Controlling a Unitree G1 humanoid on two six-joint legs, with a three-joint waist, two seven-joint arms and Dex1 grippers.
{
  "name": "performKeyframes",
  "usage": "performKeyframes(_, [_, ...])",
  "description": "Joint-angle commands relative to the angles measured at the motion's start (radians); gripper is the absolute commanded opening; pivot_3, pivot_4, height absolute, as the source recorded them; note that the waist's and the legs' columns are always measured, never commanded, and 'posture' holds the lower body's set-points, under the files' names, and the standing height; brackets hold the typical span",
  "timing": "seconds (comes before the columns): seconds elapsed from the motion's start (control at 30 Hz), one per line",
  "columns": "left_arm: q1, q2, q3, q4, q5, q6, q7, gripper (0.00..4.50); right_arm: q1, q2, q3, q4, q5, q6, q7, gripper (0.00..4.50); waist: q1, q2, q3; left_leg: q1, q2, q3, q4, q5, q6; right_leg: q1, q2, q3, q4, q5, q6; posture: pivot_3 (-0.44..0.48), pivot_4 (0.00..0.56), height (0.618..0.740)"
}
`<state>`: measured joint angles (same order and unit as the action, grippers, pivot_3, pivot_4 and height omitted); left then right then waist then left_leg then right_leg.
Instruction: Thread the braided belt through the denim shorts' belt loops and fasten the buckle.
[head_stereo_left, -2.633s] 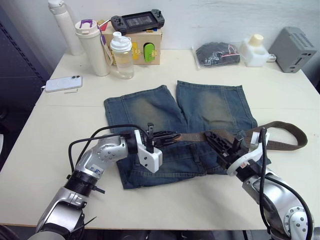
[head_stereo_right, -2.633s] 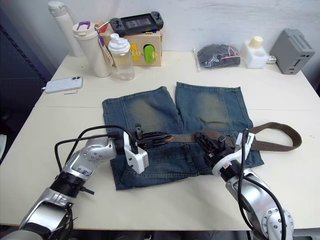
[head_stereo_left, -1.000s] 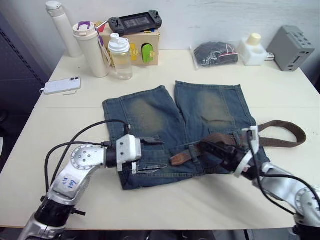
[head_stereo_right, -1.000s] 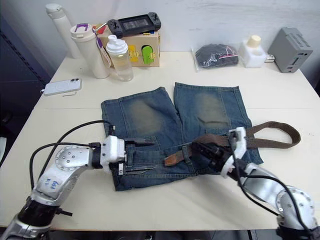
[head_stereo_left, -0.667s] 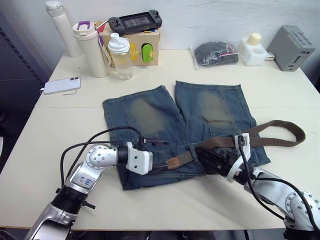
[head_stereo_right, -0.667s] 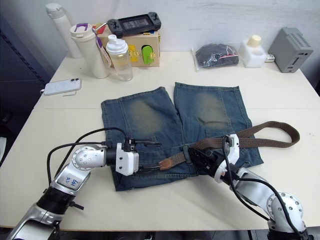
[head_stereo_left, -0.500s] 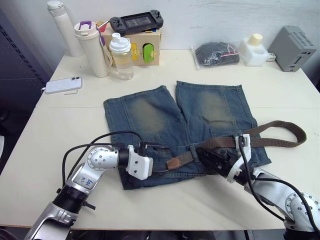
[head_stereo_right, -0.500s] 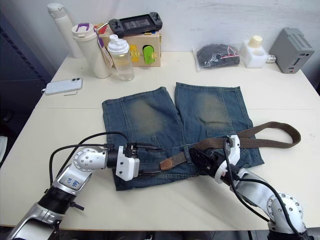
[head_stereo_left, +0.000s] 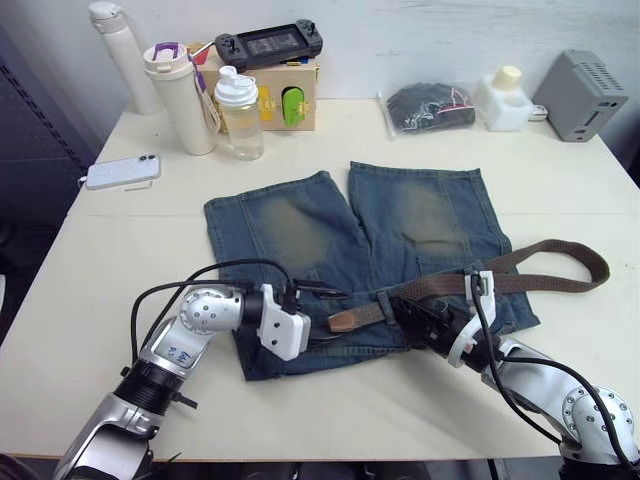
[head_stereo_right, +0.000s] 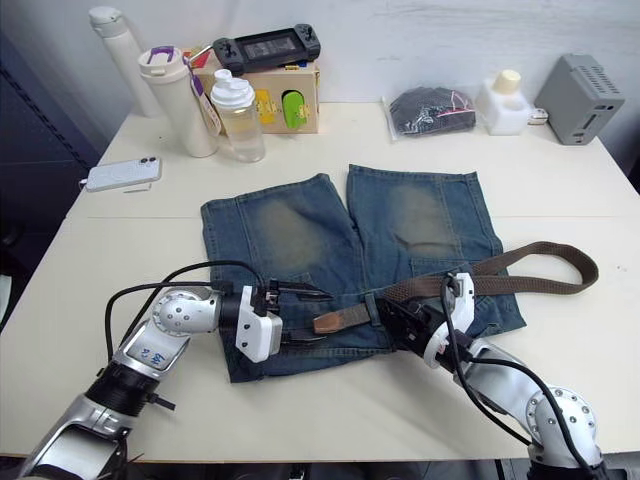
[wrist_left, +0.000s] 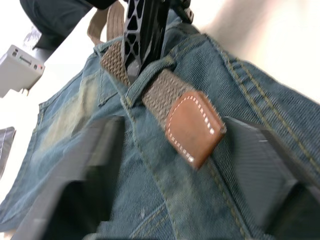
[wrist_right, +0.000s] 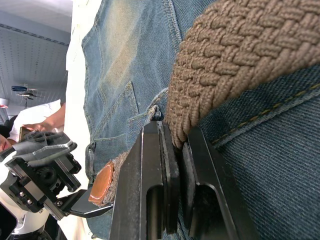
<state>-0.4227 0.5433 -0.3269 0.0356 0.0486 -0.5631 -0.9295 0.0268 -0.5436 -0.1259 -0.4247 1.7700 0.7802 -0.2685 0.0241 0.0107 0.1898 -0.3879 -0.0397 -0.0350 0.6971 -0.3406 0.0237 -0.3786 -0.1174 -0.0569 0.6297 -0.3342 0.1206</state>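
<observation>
A cardboard box (head_stereo_left: 283, 93) stands at the table's (head_stereo_left: 80, 260) far edge with a black game console (head_stereo_left: 272, 42) on top. Left of it stand a clear bottle (head_stereo_left: 240, 112), a cream tumbler (head_stereo_left: 178, 95), a white flask (head_stereo_left: 115, 52); well right, a bagged dark bundle (head_stereo_left: 430, 104), white jug (head_stereo_left: 502, 97), grey device (head_stereo_left: 580, 94). A phone (head_stereo_left: 122, 170) lies nearer, left.

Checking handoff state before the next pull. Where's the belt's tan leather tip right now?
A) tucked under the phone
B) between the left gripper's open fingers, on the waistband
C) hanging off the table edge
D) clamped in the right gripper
B: in the left wrist view the tan leather tip lies on the denim shorts between the left gripper's spread fingers, while the right gripper pinches the braided belt further back.
</observation>
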Motion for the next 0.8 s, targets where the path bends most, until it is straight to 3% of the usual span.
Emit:
performKeyframes(0.03, [0.011, 0.006, 0.002, -0.023, -0.018, -0.03, 0.0, 1.44, 0.006, -0.001, -0.004, -0.001, 0.001, -0.001, -0.001, 0.0, 0.0, 0.0, 0.0, 0.0, 0.0, 0.0, 0.0, 0.0, 0.0, 0.0, 0.0, 0.0, 0.0, 0.0, 0.0, 0.0, 0.15, 0.69])
performKeyframes(0.13, [0.01, 0.012, 0.006, -0.018, -0.003, -0.035, 0.01, 0.06, 0.004, 0.002, -0.013, -0.006, 0.018, -0.01, -0.004, 0.0, 0.001, 0.0, 0.0, 0.0, 0.0, 0.0, 0.0, 0.0, 0.0, 0.0, 0.0, 0.0, 0.0, 0.0, 0.0, 0.0, 0.15, 0.69])
performKeyframes(0.43, [0.011, 0.009, 0.009, -0.012, 0.014, -0.039, 0.042, 0.02, 0.007, -0.062, -0.077, -0.054, 0.054, -0.017, 0.016, 0.0, 0.002, 0.0, 0.0, 0.0, 0.0, 0.0, 0.0, 0.0, 0.0, 0.0, 0.0, 0.0, 0.0, 0.0, 0.0, 0.0, 0.15, 0.69])
performKeyframes(0.6, [0.016, 0.002, 0.01, -0.029, 0.0, -0.033, 0.055, 0.0, 0.082, -0.306, -0.229, -0.167, -0.079, 0.087, 0.242, 1.92, 0.005, 0.002, 0.001, -0.001, -0.001, 0.0, 0.001, 0.0, 0.001, 0.0, -0.001, 0.0, -0.001, 0.0, 0.0, 0.0, 0.15, 0.69])
performKeyframes(0.67, [0.019, 0.004, 0.012, -0.033, -0.008, -0.028, 0.055, 0.0, 0.134, -0.408, -0.285, -0.238, -0.242, 0.086, 0.422, 2.83, 0.005, 0.0, 0.0, -0.001, 0.0, 0.0, 0.001, 0.0, 0.001, 0.001, -0.001, -0.001, -0.002, 0.0, 0.0, 0.0, 0.15, 0.69])
performKeyframes(0.77, [0.022, 0.008, 0.016, -0.035, -0.017, -0.024, 0.051, 0.0, 0.243, -0.57, -0.293, -0.36, -0.632, -0.039, 0.709, 4.36, 0.004, 0.001, 0.0, 0.0, 0.0, -0.001, 0.0, 0.0, 0.001, 0.001, 0.0, -0.002, -0.002, 0.0, 0.0, 0.0, 0.15, 0.69])
performKeyframes(0.8, [0.021, 0.009, 0.017, -0.037, -0.018, -0.023, 0.051, 0.0, 0.298, -0.648, -0.238, -0.371, -0.834, -0.127, 0.761, 4.45, 0.004, 0.002, 0.0, 0.0, 0.0, 0.0, 0.0, 0.0, 0.001, 0.001, 0.0, -0.002, -0.002, 0.0, 0.0, 0.0, 0.15, 0.69])
